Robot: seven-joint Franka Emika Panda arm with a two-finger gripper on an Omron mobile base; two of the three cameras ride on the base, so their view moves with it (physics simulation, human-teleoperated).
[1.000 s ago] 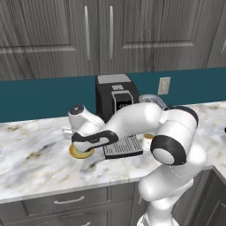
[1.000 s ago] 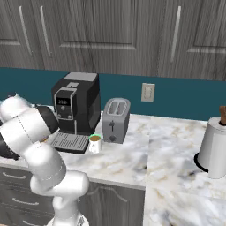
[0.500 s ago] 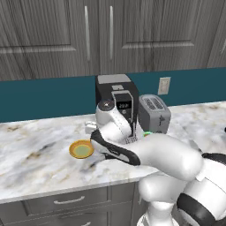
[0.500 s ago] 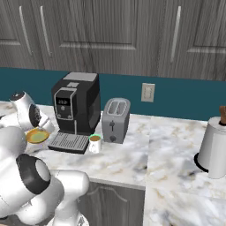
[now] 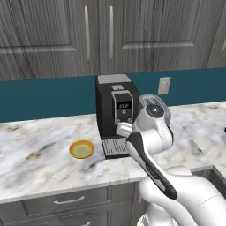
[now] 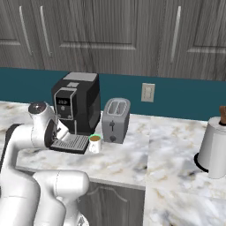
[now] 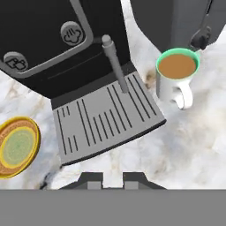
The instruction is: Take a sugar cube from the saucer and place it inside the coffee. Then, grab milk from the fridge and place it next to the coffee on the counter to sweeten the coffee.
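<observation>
Marble counter (image 5: 35, 154) carries your saucer (image 5: 82, 149) left of the coffee machine (image 5: 114, 112), coffee (image 7: 177, 75) at its right. Your gripper (image 7: 112, 179) is closed; whether it pinches the tiny, probably light and crumbly sugar cube, I cannot tell.

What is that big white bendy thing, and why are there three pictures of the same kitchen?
The white bendy thing is a robot arm. Two cameras ride behind it, one on its left and one on its right, so you see the counter from two sides. The third camera sits on the robot's hand and looks down past its gripper, whose fingers are shut; I cannot see what, if anything, is between them. On the counter stand a black coffee machine, a silver toaster, a cup of coffee and a yellow saucer. The saucer looks empty.
</observation>
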